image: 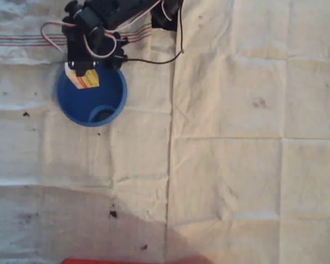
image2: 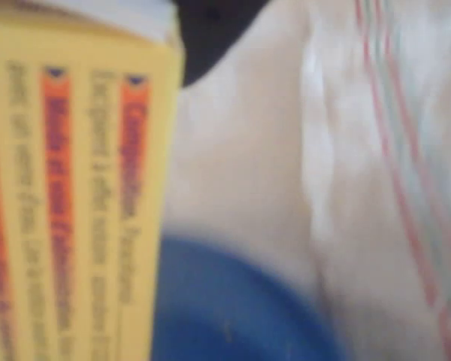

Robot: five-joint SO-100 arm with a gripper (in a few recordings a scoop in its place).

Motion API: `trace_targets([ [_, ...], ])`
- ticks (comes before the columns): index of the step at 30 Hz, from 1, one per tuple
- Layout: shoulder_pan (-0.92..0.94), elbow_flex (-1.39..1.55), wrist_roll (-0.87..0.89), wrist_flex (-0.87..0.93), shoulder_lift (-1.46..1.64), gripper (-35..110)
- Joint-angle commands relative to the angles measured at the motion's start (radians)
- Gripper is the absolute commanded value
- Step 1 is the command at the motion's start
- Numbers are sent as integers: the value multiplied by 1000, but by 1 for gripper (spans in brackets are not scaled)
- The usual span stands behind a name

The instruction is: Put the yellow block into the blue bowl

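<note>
Wrist view puts the small yellow rectangular block (image2: 75,203), printed with orange stripes, close against the lens; beyond it lie the round deep-blue plastic bowl (image2: 233,316) and cream cloth (image2: 255,150). Overhead, the black gripper (image: 83,70) clamps the block (image: 84,78) over the bowl's (image: 107,91) upper-left rim; the cloth-covered bench (image: 236,165) spreads around.

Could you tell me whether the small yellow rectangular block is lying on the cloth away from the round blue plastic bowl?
No, the overhead view shows the yellow block at the gripper, over the blue bowl's upper rim.
</note>
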Motion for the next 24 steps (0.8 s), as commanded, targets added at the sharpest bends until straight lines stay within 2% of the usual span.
trace_targets([
  [1,5,-67,37,-97,-18,0],
  [13,-2,-78,60,-178,-160,2],
  [19,-3,-81,64,-178,-110,20],
  [24,-5,-67,64,-160,51,32],
])
